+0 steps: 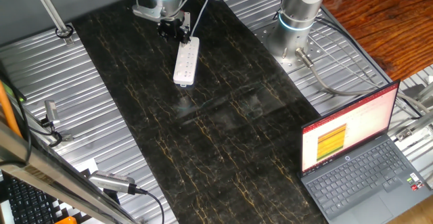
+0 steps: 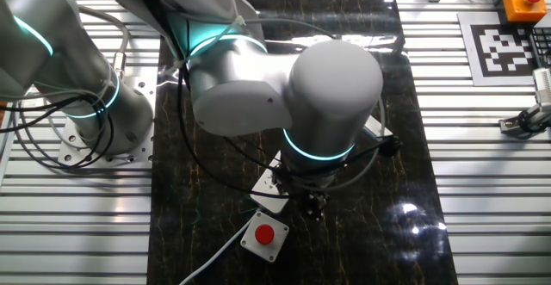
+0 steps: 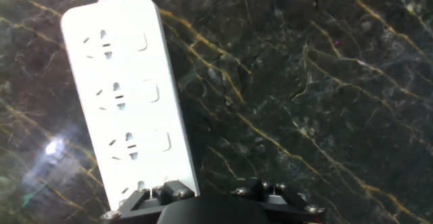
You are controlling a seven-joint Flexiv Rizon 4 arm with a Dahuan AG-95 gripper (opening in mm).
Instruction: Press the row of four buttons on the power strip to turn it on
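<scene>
1. Strip (image 1: pixel 187 63): white bar flat on the dark mat (image 1: pixel 223 149), cable running off from the end under the arm.
2. Buttons (image 3: pixel 157 93): small flush squares in a line along one edge of the strip, one beside each socket; three show in the hand view.
3. Gripper (image 1: pixel 174 29): we find it over the strip's cable end. Finger state: partly open.
4. Red-button box (image 2: pixel 263 234): just beside the strip's cable end.
5. Handling, our judgement: light, rigid, smooth plastic; may skid. Press straight down, no grasp needed.
</scene>
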